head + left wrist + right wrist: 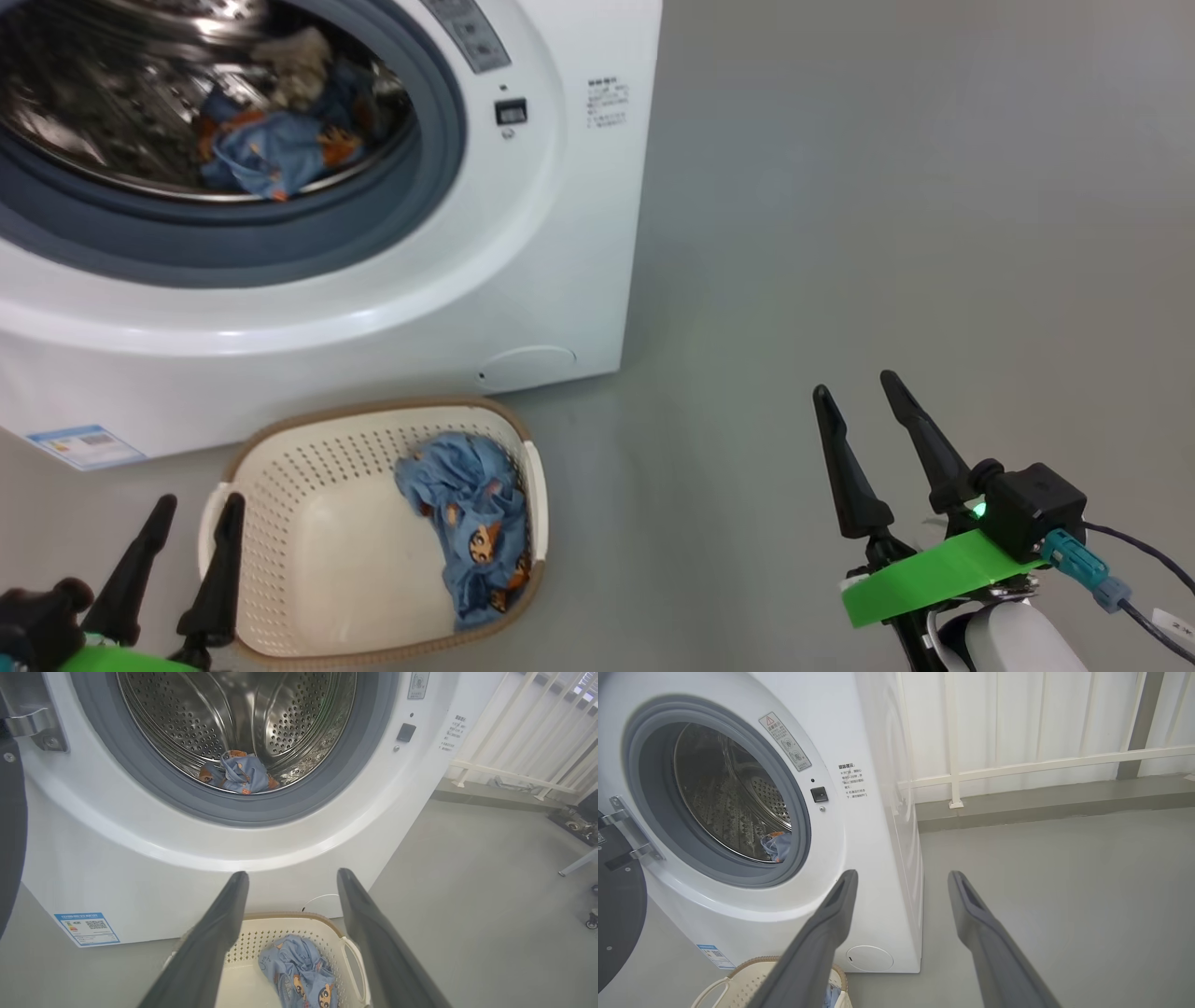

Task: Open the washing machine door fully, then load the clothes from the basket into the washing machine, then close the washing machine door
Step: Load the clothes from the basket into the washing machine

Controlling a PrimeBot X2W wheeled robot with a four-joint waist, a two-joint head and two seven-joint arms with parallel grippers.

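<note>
Before the washer (560, 280), the left gripper (200, 504) hangs at the basket's (373, 411) left rim and the right gripper (855, 385) over the floor (887, 233), both spread wide and empty.

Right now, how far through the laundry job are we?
Done: the washing machine door stands open, and some blue printed clothes lie in the drum. In hand: nothing; the left gripper and right gripper are open and empty. Left: another blue piece sits in the basket and needs loading, then the door needs closing.
</note>
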